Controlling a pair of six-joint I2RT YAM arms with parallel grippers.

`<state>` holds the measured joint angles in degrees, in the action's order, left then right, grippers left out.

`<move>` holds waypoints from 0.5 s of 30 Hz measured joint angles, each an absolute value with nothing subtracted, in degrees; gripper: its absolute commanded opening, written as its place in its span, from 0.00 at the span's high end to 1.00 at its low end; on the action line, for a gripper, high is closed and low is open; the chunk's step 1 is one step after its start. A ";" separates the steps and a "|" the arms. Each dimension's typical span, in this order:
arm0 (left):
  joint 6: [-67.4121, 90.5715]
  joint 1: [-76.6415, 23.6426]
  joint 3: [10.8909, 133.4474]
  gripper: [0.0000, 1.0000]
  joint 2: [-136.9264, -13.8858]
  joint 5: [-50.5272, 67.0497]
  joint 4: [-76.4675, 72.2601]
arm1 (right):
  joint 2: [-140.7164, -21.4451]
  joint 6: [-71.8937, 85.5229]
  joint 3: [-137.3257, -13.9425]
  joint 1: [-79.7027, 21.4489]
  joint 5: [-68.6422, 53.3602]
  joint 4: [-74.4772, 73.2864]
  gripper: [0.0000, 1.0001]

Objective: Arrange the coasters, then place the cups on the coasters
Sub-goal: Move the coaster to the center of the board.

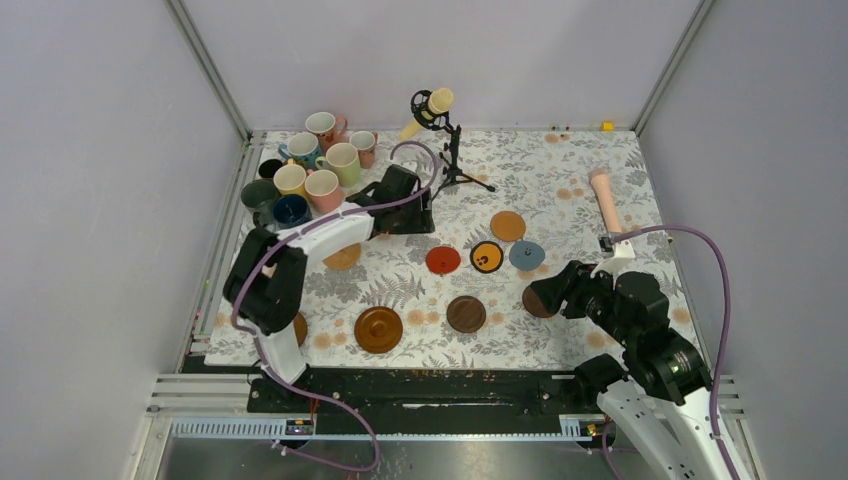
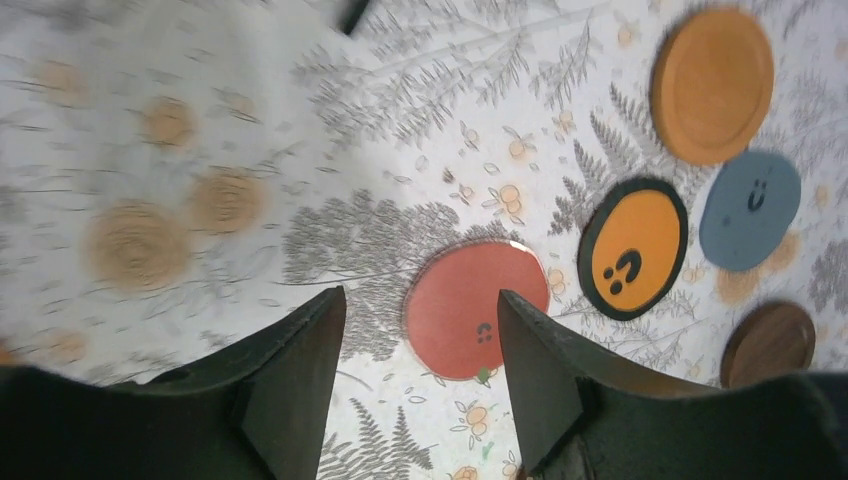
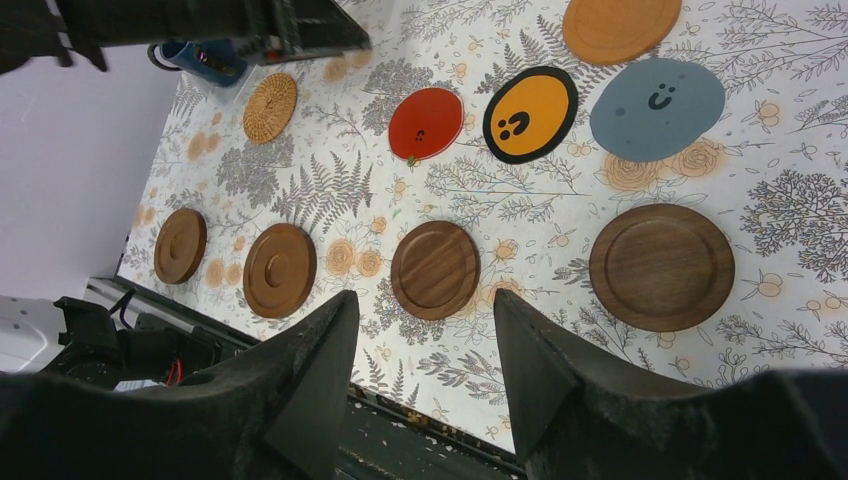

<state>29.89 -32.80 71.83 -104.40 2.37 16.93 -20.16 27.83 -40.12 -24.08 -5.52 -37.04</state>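
Several cups (image 1: 312,165) stand bunched at the table's far left corner. Coasters lie spread over the floral cloth: a cork one (image 1: 343,257), red (image 1: 443,260), black-rimmed orange (image 1: 487,257), grey-blue (image 1: 527,255), tan wooden (image 1: 508,226), and brown wooden ones (image 1: 379,329) (image 1: 466,313). My left gripper (image 2: 420,297) hovers open and empty just right of the cups, and the red coaster (image 2: 470,310) shows between its fingers. My right gripper (image 3: 425,298) is open and empty above the near right, beside a dark wooden coaster (image 3: 662,266).
A cream microphone (image 1: 432,105) on a black stand rises at the far middle. A pink cylindrical handle (image 1: 604,197) lies at the far right. One more brown coaster (image 1: 300,328) is half hidden by the left arm. The table's near edge (image 3: 440,410) shows at the lower left of the right wrist view.
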 measured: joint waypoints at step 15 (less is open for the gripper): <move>34.30 -21.67 63.96 0.43 -95.42 -15.81 24.80 | -18.85 27.57 -40.12 -24.08 -5.43 -37.04 0.40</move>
<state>34.30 -21.67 63.96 -95.42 -15.81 24.80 -18.85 27.57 -40.12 -24.08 -5.43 -37.04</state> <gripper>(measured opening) 0.570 0.601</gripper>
